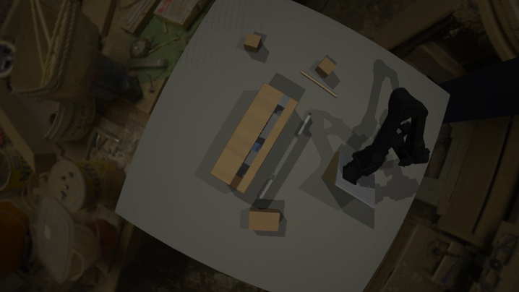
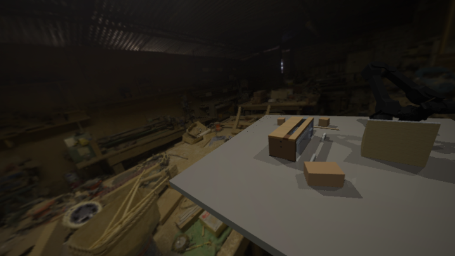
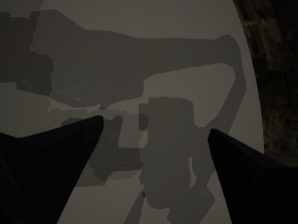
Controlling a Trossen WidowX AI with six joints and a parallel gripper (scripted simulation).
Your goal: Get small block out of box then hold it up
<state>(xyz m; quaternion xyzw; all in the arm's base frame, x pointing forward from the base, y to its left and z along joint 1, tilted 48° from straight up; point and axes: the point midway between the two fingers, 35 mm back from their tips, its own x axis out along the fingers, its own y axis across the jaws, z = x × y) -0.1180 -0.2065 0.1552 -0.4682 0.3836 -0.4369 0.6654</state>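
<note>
Top view: I see the blue block [image 1: 256, 147] inside the box [image 1: 239, 134] [image 2: 281, 128]; upright panel [image 1: 330, 171] [image 2: 399, 143] at the box's 4 o'clock, tabletop [image 1: 174, 144] [image 2: 254, 178] [image 3: 180, 17] gap between. Jaws apart.

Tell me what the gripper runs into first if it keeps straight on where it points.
Probably the tabletop: between the open gripper's fingertips the wrist view shows only its shadowed surface, though depth is hard to judge.

Pretty dim workshop, honestly: benches [image 2: 127, 151] were buried in clutter, the corrugated roof [image 2: 127, 38] let slivers of light through, and a rope-tied sack [image 1: 54, 54] [image 2: 117, 229] sat beside some grubby tubs [image 1: 66, 186].
</note>
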